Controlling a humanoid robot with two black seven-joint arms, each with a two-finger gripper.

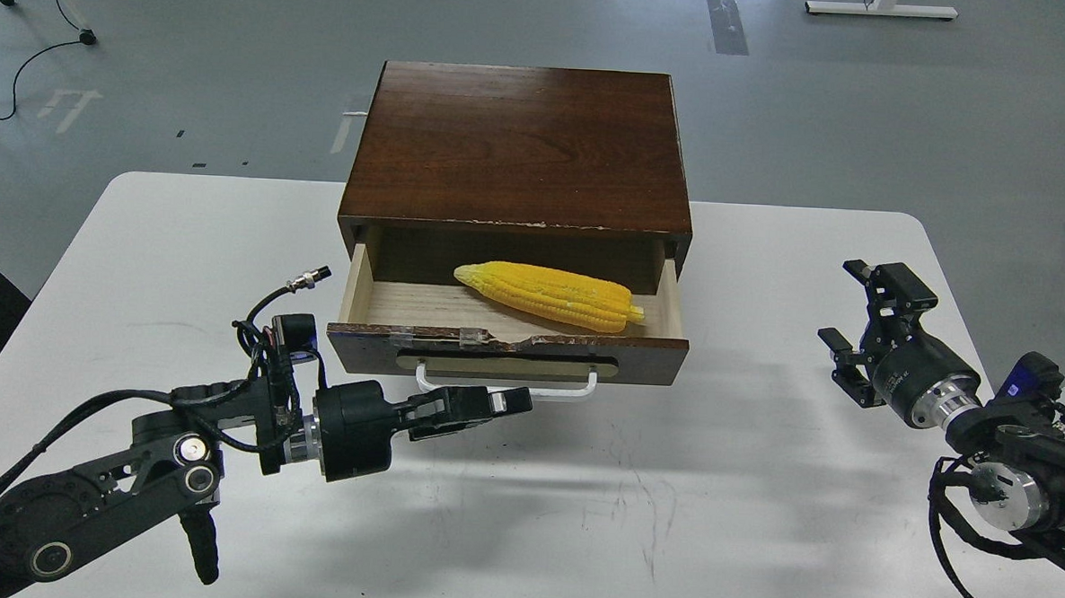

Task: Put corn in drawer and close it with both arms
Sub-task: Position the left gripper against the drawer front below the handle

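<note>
Our bright-yellow tapered corn cob (546,294) lies inside the open dark-brown wooden drawer (507,341) with chipped front edge, our left gripper (483,404), fingers pressed together, just before its handle, our right gripper (864,327) spread, well apart.

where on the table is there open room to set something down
Bare tabletop between the left gripper and right gripper, and left of the cabinet. Crowded at the open drawer front; the corn fills much of it.

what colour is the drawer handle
White, a bar handle on a beige oval plate; clearest in the head view.
</note>
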